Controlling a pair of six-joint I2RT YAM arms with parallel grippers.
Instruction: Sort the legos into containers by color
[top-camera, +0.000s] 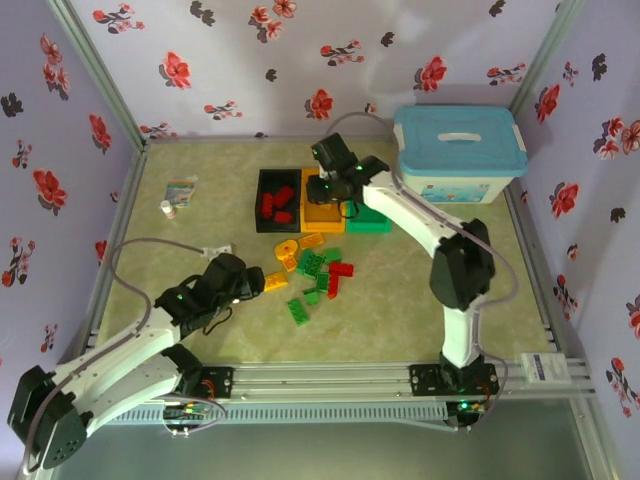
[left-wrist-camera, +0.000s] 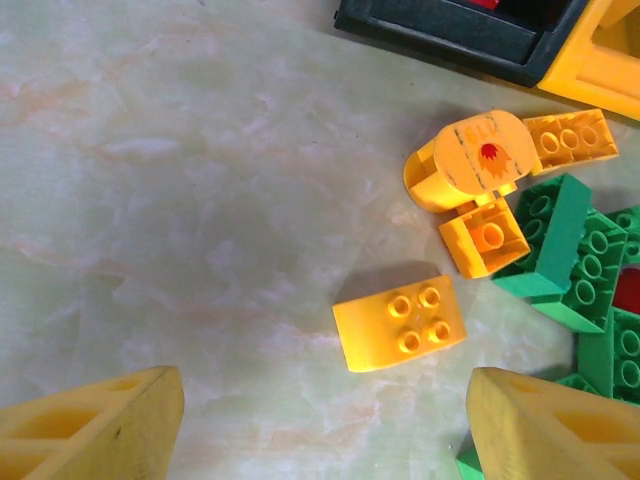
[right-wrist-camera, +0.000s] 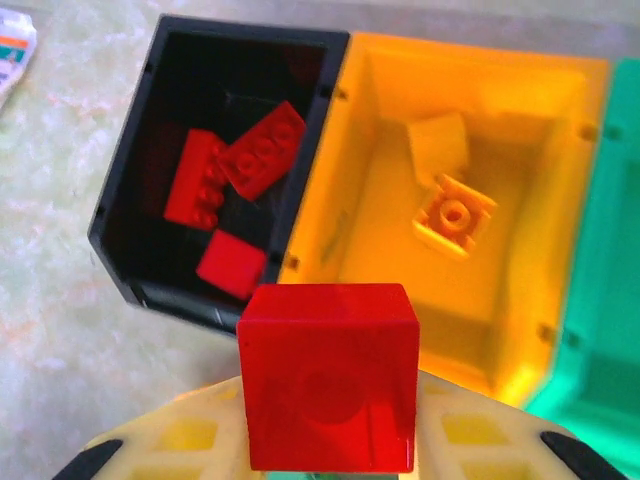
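My right gripper (right-wrist-camera: 328, 435) is shut on a red lego (right-wrist-camera: 328, 385), held above the near rims where the black container (right-wrist-camera: 120, 225) meets the orange container (right-wrist-camera: 520, 120). Three red legos (right-wrist-camera: 240, 165) lie in the black one and orange legos (right-wrist-camera: 452, 212) in the orange one. The green container (right-wrist-camera: 610, 200) adjoins on the right. My left gripper (left-wrist-camera: 325, 440) is open low over the table, with an orange-yellow lego (left-wrist-camera: 400, 322) just ahead between its fingers (left-wrist-camera: 100, 425). From above, the loose legos (top-camera: 318, 272) lie in front of the row of containers (top-camera: 322, 210).
An orange cylinder (left-wrist-camera: 470, 160) lies among green legos (left-wrist-camera: 570, 255) right of my left gripper. A large white box with a light-blue lid (top-camera: 460, 150) stands at the back right. A small packet (top-camera: 180, 188) and a small bottle (top-camera: 168, 209) sit at the back left.
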